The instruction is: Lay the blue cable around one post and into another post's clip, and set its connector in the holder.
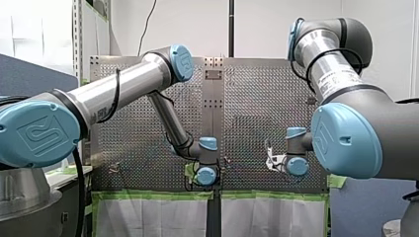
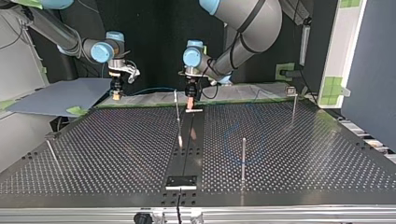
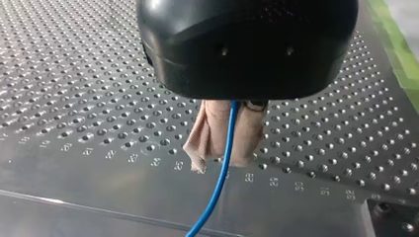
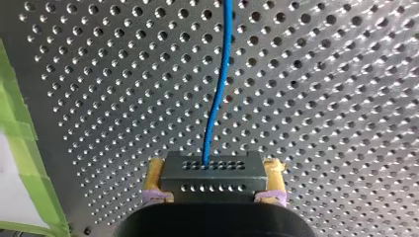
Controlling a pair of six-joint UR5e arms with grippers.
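In the right wrist view, my right gripper [image 4: 213, 181] is shut, its yellow pads [image 4: 155, 178] on the sides of a dark connector block [image 4: 212, 172]. The blue cable [image 4: 216, 94] runs out of the block and away over the perforated table. In the left wrist view, my left gripper [image 3: 223, 159] is shut on the blue cable [image 3: 217, 192] with beige pads [image 3: 210, 131], just above the table. In the top view, my right gripper [image 2: 115, 95] is at the far left and my left gripper [image 2: 190, 103] is at the far middle. The cable [image 2: 152, 88] arcs between them.
Thin upright posts stand on the table [image 2: 116, 154]: one in the middle [image 2: 178, 116], one nearer [image 2: 243, 156], one at the far right with a small clip on top [image 2: 293, 100], one at the left [image 2: 51, 151]. A dark plate [image 2: 181, 181] lies on the centre strip. Green tape edges the far side.
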